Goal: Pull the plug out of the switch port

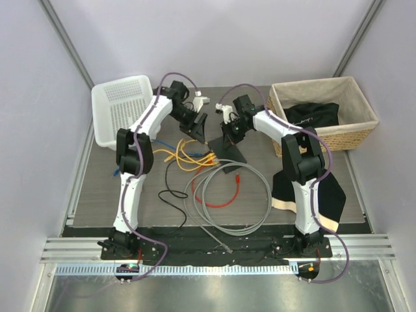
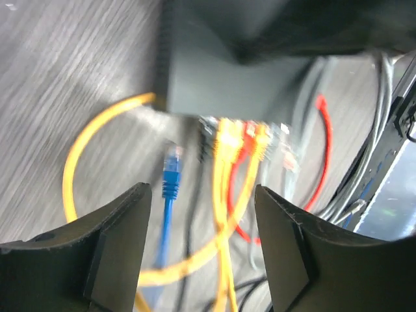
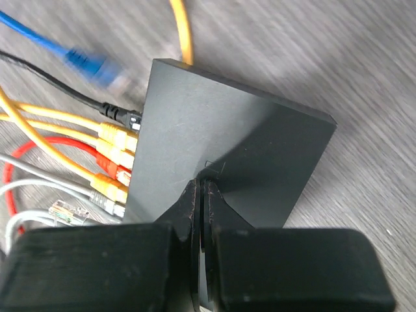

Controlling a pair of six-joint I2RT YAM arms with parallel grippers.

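Left gripper (image 2: 200, 192) wide apart over the unplugged blue plug (image 2: 171, 170); right gripper (image 3: 200, 187) closed, tips on the switch (image 3: 242, 144)

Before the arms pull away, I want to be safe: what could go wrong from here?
The blue plug lies loose just ahead of the open left gripper, beside yellow cables; withdrawing may snag them. The shut right gripper only presses on the switch; the plugged cables might drag it once released.

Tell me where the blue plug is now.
In the left wrist view, the blue plug sits unplugged just left of the yellow plugs, short of the switch's port edge.
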